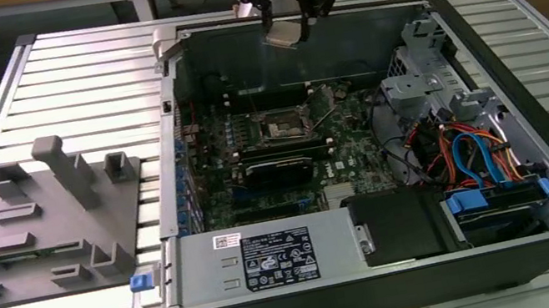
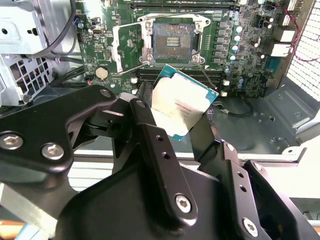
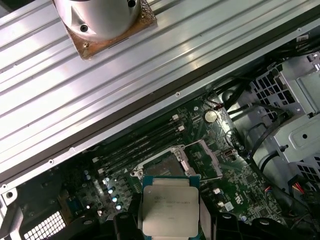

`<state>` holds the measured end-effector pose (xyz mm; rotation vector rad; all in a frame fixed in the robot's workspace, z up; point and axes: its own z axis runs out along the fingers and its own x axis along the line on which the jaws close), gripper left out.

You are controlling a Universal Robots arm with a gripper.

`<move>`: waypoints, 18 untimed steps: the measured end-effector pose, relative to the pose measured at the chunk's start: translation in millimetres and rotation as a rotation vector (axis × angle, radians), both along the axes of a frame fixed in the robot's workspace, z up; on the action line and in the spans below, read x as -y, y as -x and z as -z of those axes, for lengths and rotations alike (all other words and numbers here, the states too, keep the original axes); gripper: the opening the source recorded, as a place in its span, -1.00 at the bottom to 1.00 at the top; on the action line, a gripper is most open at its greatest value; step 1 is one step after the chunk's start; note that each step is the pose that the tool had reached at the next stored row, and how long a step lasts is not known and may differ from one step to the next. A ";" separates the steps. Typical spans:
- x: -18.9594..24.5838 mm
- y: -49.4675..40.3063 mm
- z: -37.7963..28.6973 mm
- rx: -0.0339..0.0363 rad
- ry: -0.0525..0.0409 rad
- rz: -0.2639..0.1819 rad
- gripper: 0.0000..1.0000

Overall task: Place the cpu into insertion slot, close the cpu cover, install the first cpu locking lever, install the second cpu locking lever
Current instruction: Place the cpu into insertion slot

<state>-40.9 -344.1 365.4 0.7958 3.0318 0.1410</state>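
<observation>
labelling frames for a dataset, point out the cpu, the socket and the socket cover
cpu (image 2: pixel 182 107), second wrist view, middle of its metal top
socket (image 2: pixel 172 39), second wrist view, dark pin field in its centre
socket cover (image 2: pixel 116 47), second wrist view, side bar of the open metal frame

Tilted silver cpu (image 2: pixel 181 102) aloft, insertion slot (image 2: pixel 171 38) bare, cpu cover (image 2: pixel 117 50) open.

Claw (image 1: pixel 288 24) tight on the cpu (image 2: pixel 182 107), aloft
</observation>
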 end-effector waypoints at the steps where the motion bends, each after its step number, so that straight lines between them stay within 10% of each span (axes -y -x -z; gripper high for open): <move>1: 0.0 0.0 0.2 0.0001 -0.0001 0.002 0.07; 18: 0.0 0.4 3.9 0.0001 0.0001 0.163 0.07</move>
